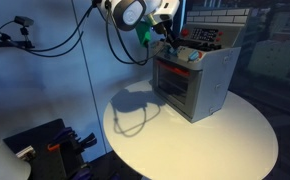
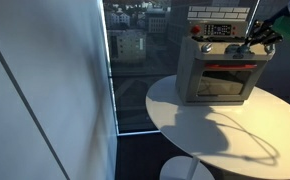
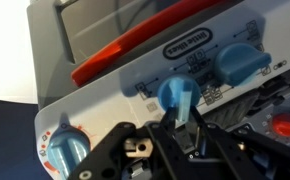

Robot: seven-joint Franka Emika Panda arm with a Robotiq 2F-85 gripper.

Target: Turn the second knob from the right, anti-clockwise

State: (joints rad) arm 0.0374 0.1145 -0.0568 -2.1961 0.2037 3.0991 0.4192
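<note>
A grey toy oven [image 1: 195,85] stands on a round white table [image 1: 215,140]; it shows in both exterior views [image 2: 225,75]. Its control panel carries blue knobs. In the wrist view the middle blue knob [image 3: 177,92] sits between my gripper's fingers [image 3: 182,122], which are closed on its ridge. Another blue knob [image 3: 240,65] is to its right and one more [image 3: 65,150] at lower left. In the exterior views my gripper [image 1: 168,40] [image 2: 253,38] is down on the oven's top panel.
A red bar [image 3: 115,55] runs across the oven below the panel. A red part [image 3: 285,125] shows at the right edge. The shadow of my arm's cable lies on the table [image 1: 135,120]. A window wall stands beside the table [image 2: 135,60].
</note>
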